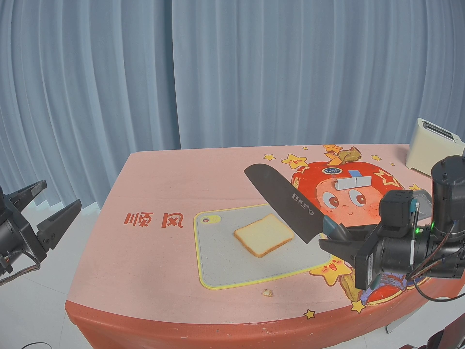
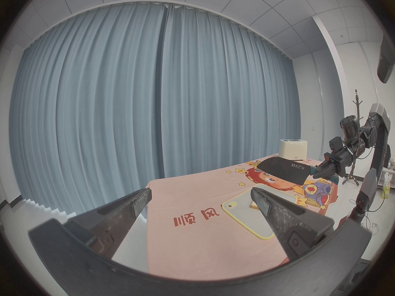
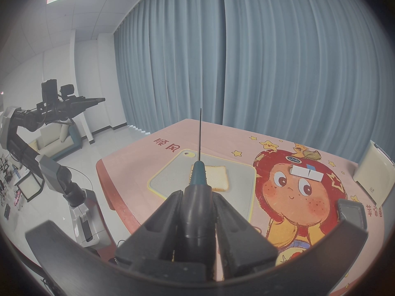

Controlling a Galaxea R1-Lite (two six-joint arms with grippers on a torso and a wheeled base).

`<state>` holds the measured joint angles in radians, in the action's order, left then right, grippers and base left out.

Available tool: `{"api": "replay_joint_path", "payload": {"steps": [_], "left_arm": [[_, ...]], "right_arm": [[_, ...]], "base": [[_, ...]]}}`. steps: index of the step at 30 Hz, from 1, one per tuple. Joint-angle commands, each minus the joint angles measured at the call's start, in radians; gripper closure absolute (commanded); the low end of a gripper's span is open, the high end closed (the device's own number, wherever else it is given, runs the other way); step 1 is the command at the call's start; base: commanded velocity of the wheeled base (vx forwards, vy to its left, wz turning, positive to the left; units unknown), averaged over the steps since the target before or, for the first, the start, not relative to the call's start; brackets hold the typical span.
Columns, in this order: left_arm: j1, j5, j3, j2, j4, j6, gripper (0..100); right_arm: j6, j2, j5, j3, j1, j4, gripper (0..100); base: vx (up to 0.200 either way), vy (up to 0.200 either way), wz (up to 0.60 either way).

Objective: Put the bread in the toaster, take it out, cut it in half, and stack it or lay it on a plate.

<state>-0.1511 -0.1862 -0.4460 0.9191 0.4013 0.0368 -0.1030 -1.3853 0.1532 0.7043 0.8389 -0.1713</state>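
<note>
A toasted bread slice [image 1: 264,234] [image 3: 217,177] lies flat on a grey cutting board with a yellow rim [image 1: 218,255] [image 3: 168,177] [image 2: 240,214]. My right gripper [image 1: 339,238] [image 3: 198,196] is shut on the teal handle of a black-bladed knife [image 1: 286,202] [image 3: 200,136] [image 2: 288,169]. The blade hangs in the air above the board's right part, just right of the bread, its tip pointing to the far left. My left gripper [image 1: 46,209] [image 2: 201,198] is open and holds nothing, off the table's left side. The white toaster [image 1: 433,151] [image 3: 376,173] [image 2: 293,149] stands at the far right corner.
A small white and blue block [image 1: 352,181] [image 3: 306,172] sits on the tablecloth's cartoon face. A dark grey dish [image 3: 352,212] [image 1: 425,202] lies near the right arm. A crumb [image 1: 267,293] rests near the front edge. A blue curtain hangs behind the table.
</note>
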Motion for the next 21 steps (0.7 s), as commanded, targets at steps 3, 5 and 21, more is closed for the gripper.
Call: {"api": "replay_joint_path", "payload": {"steps": [3, 5, 21], "left_arm": [[-0.001, 0.001, -0.002, -0.005, 0.001, 0.000, 0], [-0.001, 0.001, -0.002, -0.005, 0.001, 0.000, 0], [-0.005, -0.009, -0.036, 0.037, 0.018, -0.015, 0]], "right_arm": [[0.000, -0.004, 0.000, 0.000, 0.003, 0.001, 100], [0.000, -0.004, 0.000, 0.000, 0.003, 0.001, 100], [0.000, -0.008, 0.000, -0.006, 0.017, 0.003, 100]], "base": [[0.000, 0.000, 0.00], [0.000, 0.000, 0.00], [0.000, 0.000, 0.00]]}}
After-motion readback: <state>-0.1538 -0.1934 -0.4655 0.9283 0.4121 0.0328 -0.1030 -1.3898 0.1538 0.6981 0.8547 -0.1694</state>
